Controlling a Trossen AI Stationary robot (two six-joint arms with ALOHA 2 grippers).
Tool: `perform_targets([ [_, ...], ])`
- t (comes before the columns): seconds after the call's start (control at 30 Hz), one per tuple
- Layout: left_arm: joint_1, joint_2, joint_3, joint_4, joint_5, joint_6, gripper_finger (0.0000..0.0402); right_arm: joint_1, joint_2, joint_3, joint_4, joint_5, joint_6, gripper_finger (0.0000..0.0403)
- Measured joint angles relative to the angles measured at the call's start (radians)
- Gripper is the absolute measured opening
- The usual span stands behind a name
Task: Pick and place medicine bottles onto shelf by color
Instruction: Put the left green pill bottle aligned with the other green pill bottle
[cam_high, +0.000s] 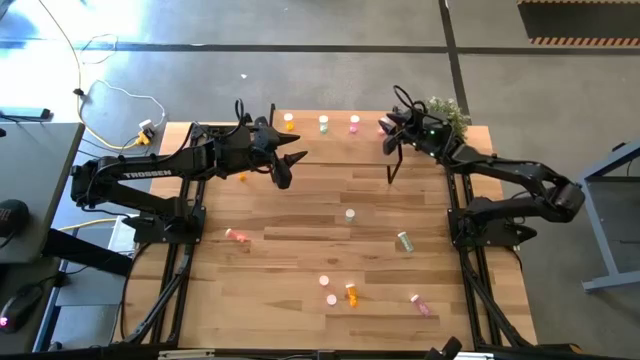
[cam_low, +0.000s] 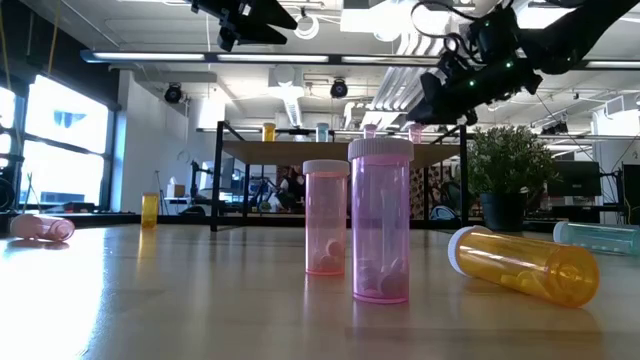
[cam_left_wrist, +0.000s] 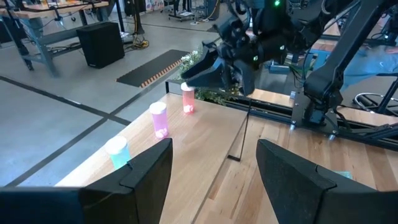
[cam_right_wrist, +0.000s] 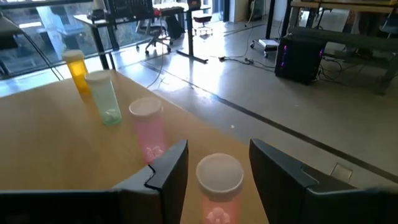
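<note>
The right gripper (cam_right_wrist: 214, 171) stands over the far right end of the shelf (cam_high: 330, 135), its fingers apart on either side of a reddish-pink bottle (cam_right_wrist: 219, 186) that stands upright on the board; the cap shows clear gaps on both sides, so the bottle rests on the shelf rather than in a grip. It stands just beside a pink bottle (cam_right_wrist: 148, 127), with a green bottle (cam_right_wrist: 104, 96) and an orange bottle (cam_right_wrist: 77, 70) farther along the row, a grouping by color. The left gripper (cam_high: 288, 165) hangs above the table (cam_high: 300, 220) near the shelf's left end, fingers apart and empty. More bottles remain scattered on the table, some toppled.
</note>
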Motion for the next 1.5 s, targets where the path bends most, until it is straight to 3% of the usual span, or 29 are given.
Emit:
perform_targets([
  [0.27,0.000,-0.017,0.000,-0.022,0.000,-0.034,0.0223,0.023,-0.121,0.096,-0.131,-0.020,0.092,0.0163],
  [0.67,-0.003,-0.116,0.000,-0.102,0.026,-0.035,0.0223,0.304,-0.167,0.432,-0.843,-0.031,0.234,0.0163],
  [0.97,-0.003,-0.132,0.000,-0.149,0.033,-0.035,0.0223,0.509,-0.148,0.448,-1.177,0.003,0.447,0.0163],
  [1.23,-0.014,-0.131,0.000,-0.218,0.033,-0.035,0.0223,0.674,-0.146,0.295,-1.144,0.026,0.655,0.0163],
  [1.5,-0.023,-0.131,0.000,-0.230,0.035,-0.036,0.0223,0.801,-0.145,0.095,-0.824,0.056,0.805,0.0169],
])
